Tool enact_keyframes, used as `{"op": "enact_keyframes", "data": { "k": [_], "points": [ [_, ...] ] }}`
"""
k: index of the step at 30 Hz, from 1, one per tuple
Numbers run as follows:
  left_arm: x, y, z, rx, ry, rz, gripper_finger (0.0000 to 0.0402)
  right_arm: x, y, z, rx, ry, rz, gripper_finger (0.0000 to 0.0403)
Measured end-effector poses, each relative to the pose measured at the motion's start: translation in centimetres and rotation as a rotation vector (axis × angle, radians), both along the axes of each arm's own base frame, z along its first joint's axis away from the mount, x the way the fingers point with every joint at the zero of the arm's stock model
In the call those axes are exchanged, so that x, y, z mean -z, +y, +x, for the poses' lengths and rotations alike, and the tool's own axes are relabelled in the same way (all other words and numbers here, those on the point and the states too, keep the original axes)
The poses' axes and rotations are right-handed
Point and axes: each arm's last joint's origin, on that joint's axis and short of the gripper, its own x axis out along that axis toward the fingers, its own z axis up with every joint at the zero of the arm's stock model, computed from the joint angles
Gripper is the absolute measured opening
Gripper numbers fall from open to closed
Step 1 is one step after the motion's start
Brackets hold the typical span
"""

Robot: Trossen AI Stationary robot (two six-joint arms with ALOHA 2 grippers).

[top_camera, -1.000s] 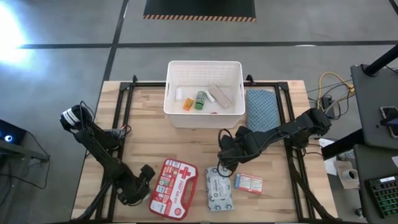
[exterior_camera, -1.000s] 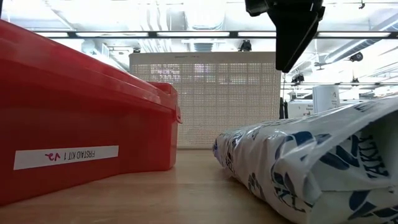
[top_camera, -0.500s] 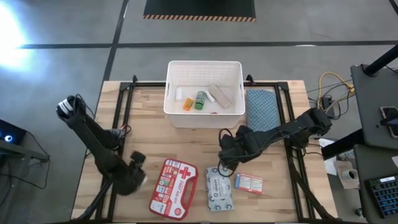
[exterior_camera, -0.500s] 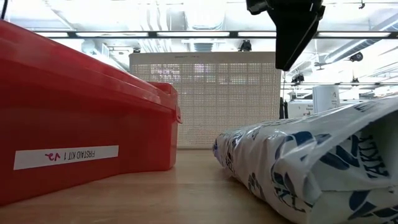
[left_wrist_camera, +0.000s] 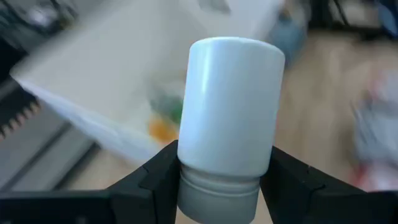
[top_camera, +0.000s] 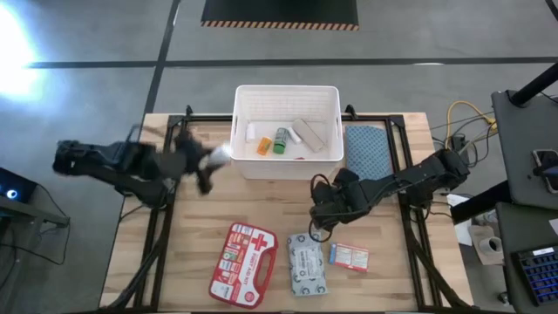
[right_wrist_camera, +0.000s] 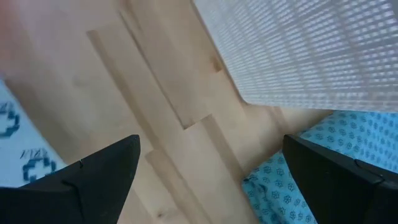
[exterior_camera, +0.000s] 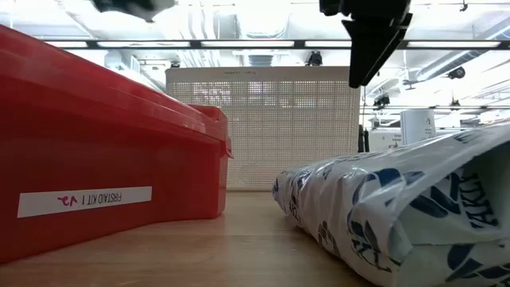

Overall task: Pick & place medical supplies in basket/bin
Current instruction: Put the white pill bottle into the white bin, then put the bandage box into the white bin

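My left gripper (top_camera: 212,161) hovers by the left wall of the white tub (top_camera: 286,88), shut on a white container (left_wrist_camera: 230,106). Inside the tub lie a white roll (top_camera: 250,132), an orange piece (top_camera: 263,146), a green bottle (top_camera: 280,139) and a pale flat pack (top_camera: 307,133). The red first-aid case (top_camera: 243,263), the wipes pack (top_camera: 308,265) and the small red-white box (top_camera: 350,255) lie flat near the table's near edge. My right gripper (top_camera: 319,221) is open above the far end of the wipes pack and touches nothing. My left gripper pinches the white container between its two fingers (left_wrist_camera: 155,180). They grip its lower part, where the white body meets a grey ribbed end (left_wrist_camera: 217,193). The container stands out past the fingertips and is lifted clear of the table.
A blue patterned cloth (top_camera: 366,155) lies right of the tub. Black frame rails (top_camera: 171,161) run along both sides of the wooden table. In the low view the red case (exterior_camera: 103,159) and the wipes pack (exterior_camera: 398,215) fill the foreground, with my right gripper (exterior_camera: 374,40) above them.
My left gripper has swung fast from beside the red case at the near edge, up and toward the far edge, to the tub's left wall. My right gripper has stayed above the wipes pack.
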Motion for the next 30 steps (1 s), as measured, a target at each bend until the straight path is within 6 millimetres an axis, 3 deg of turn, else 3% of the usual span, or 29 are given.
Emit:
{"op": "enact_keyframes", "data": {
  "k": [4, 7, 10, 13, 18, 22, 30],
  "points": [
    [-2.4, 4.8, 2.8, -0.051, -0.187, 0.053, 0.0166, 0.0, -0.4, 0.1, 0.014, -0.008, -0.014, 0.0384],
    [-2.8, 9.3, 5.0, -0.014, -0.263, -0.016, 0.0166, 0.0, -0.4, 0.1, 0.015, -0.011, -0.012, 0.0384],
    [-1.9, 13.3, 7.4, -0.016, -0.203, -0.118, 0.0166, -0.1, -0.4, 0.1, 0.028, -0.019, -0.006, 0.0384],
    [-0.8, 16.0, 10.0, -0.014, -0.035, -0.124, 0.0166, -0.5, -0.4, -0.2, 0.064, -0.046, 0.008, 0.0384],
    [0.2, 19.2, 14.5, 0.006, 0.19, -0.082, 0.0175, -1.2, -0.4, -0.6, 0.105, -0.091, 0.028, 0.0384],
    [0.9, 20.9, 17.0, 0.017, 0.32, -0.127, 0.022, -1.4, -0.3, -0.8, 0.118, -0.105, 0.034, 0.0384],
    [-0.2, 20.7, 16.9, 0.001, 0.493, -0.24, 0.0315, -1.6, -0.7, -0.9, 0.043, -0.051, 0.082, 0.0384]
  ]
}}
